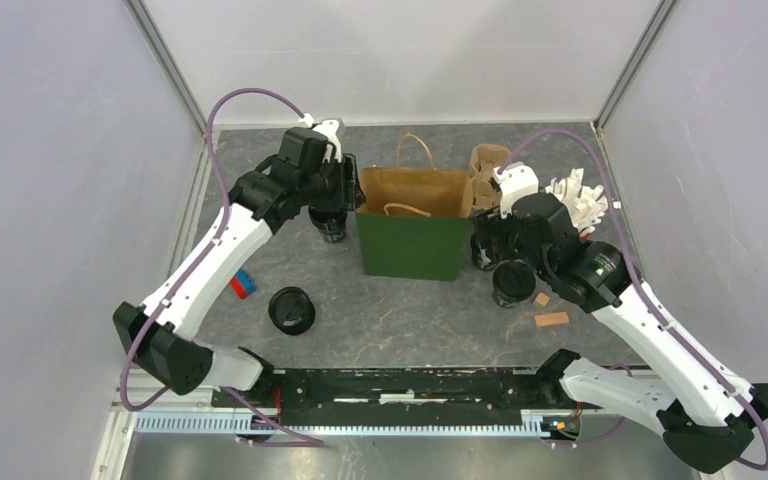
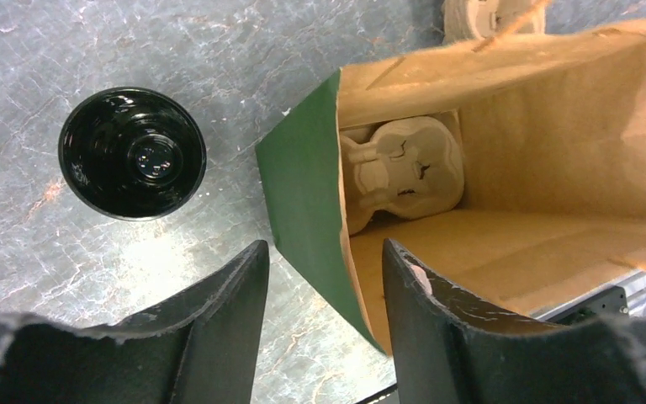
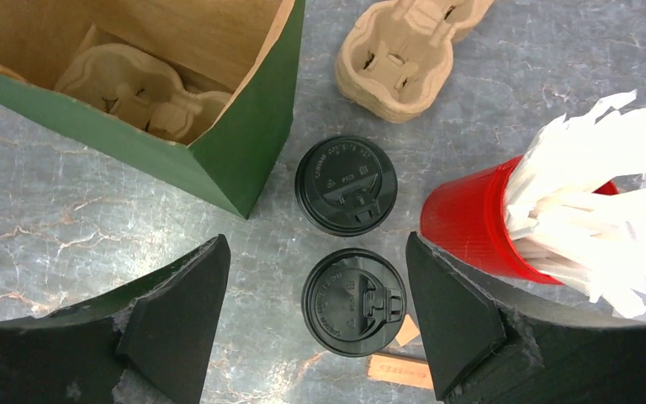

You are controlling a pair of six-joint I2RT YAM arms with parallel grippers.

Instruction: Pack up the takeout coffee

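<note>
Two lidded black cups stand on the table just right of the green bag (image 1: 410,250): the far cup (image 3: 346,185) by the bag's corner, the near cup (image 3: 354,301) just beside it. A third lidded cup (image 1: 291,310) stands alone to the near left. An open-topped cup (image 2: 132,153), glossy inside showing, stands just left of the bag.

The right gripper (image 3: 315,252) hangs over the pair, jaws wide, gripping nothing. The left gripper (image 2: 320,282) is parted over the bag's left wall, empty.

The bag is upright, mouth open, with a pulp carrier (image 2: 404,168) at its bottom. A second carrier (image 3: 408,50) lies behind the cups. A red cup of white packets (image 3: 471,227) is just to their right.
</note>
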